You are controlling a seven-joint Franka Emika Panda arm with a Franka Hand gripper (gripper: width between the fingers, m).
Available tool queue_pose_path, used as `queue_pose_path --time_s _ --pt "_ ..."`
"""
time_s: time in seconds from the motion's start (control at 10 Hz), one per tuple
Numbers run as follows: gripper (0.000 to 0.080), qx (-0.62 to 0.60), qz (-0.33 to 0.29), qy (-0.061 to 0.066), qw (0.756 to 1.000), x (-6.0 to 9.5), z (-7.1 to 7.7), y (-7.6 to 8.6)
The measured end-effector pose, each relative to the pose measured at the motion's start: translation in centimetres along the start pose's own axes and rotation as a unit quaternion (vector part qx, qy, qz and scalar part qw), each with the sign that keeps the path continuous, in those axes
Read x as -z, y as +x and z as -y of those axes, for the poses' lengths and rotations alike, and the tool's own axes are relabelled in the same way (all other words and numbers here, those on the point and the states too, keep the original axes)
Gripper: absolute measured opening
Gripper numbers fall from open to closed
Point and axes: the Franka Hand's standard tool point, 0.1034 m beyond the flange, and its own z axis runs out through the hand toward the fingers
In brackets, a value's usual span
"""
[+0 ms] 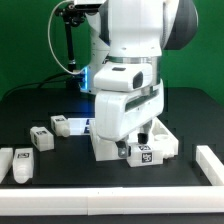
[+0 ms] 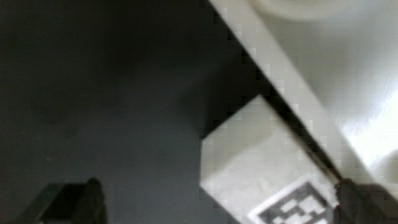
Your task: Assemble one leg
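In the exterior view my gripper [image 1: 136, 150] is low over the table, at the near edge of the large white panel [image 1: 165, 140]. A leg [image 1: 143, 153], a small white block with a tag sticker, lies right under it. In the wrist view this leg [image 2: 258, 165] lies on the black table between my fingers, against the panel's rim [image 2: 329, 75]. One dark finger [image 2: 71, 205] stands well clear of the leg, and the other is close beside it. The gripper [image 2: 217, 208] is open and holds nothing.
More legs lie on the exterior view's left: one [image 1: 42, 137] mid-left, one [image 1: 22, 162] near the front rail and a white tagged piece [image 1: 66, 124] behind. A white rail [image 1: 100, 197] runs along the front and up the right side [image 1: 210, 165].
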Motion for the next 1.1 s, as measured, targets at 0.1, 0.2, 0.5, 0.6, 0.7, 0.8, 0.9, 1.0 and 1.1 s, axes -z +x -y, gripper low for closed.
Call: queue_pose_path --time_s 0.1,0.2,0.5,0.6,0.7,0.8,0.9,1.0,1.1 --pt "0.0649 0.001 -0.002 -0.002 1.000 -0.1 -0.3 0.4" --pt "0.0649 0.001 -0.003 -0.002 1.000 -0.2 -0.4 0.7" --pt "0.0649 0.001 -0.007 -0.007 1.000 -0.2 -1.0 1.3" --pt "0.0649 0.003 -0.009 -0.009 1.000 -0.1 -1.6 1.7" --pt "0.0649 0.002 -0.012 -0.013 1.000 0.1 -2.3 2.1" --pt "0.0649 0.003 -0.014 -0.015 1.000 0.2 -2.5 2.5" --pt "0.0649 0.005 -0.015 -0.015 1.000 0.2 -2.5 2.8" --pt "0.0649 0.002 -0.017 -0.016 1.000 0.1 -2.4 3.2" --pt "0.0649 -0.005 -0.015 -0.017 1.000 0.1 -2.0 3.5"
